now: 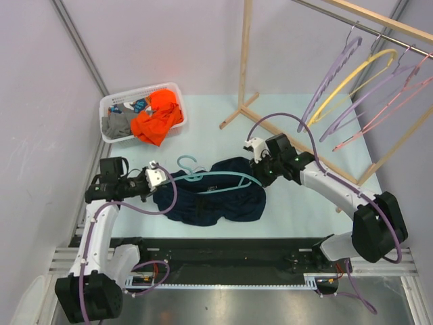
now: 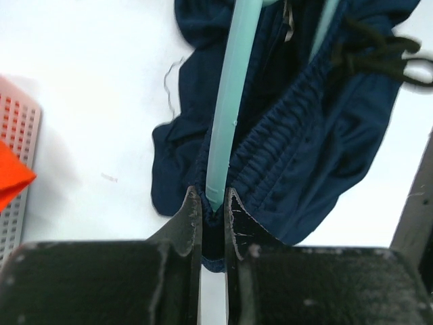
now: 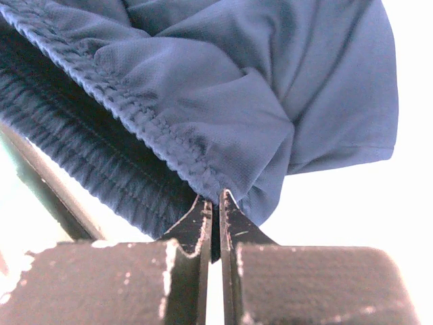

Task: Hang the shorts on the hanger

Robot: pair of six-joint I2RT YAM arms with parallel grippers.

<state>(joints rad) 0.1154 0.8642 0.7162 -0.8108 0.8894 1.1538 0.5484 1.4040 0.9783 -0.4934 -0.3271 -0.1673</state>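
Note:
The dark navy shorts (image 1: 211, 202) lie on the table between my two grippers. The teal hanger (image 1: 223, 177) lies across their waistband, hook (image 1: 187, 164) pointing away. My left gripper (image 1: 164, 177) is at the shorts' left end. In the left wrist view it (image 2: 213, 202) is shut on the waistband fabric of the shorts (image 2: 318, 142), with the hanger's arm tip (image 2: 226, 115) between the fingertips. My right gripper (image 1: 261, 176) is at the right end. In the right wrist view it (image 3: 216, 202) is shut on the elastic waistband of the shorts (image 3: 270, 88).
A white basket (image 1: 111, 103) with an orange garment (image 1: 157, 118) and a grey one stands at the back left; its edge shows in the left wrist view (image 2: 19, 135). A wooden rack (image 1: 245, 61) with purple, yellow and pink hangers (image 1: 358, 81) stands at the back right.

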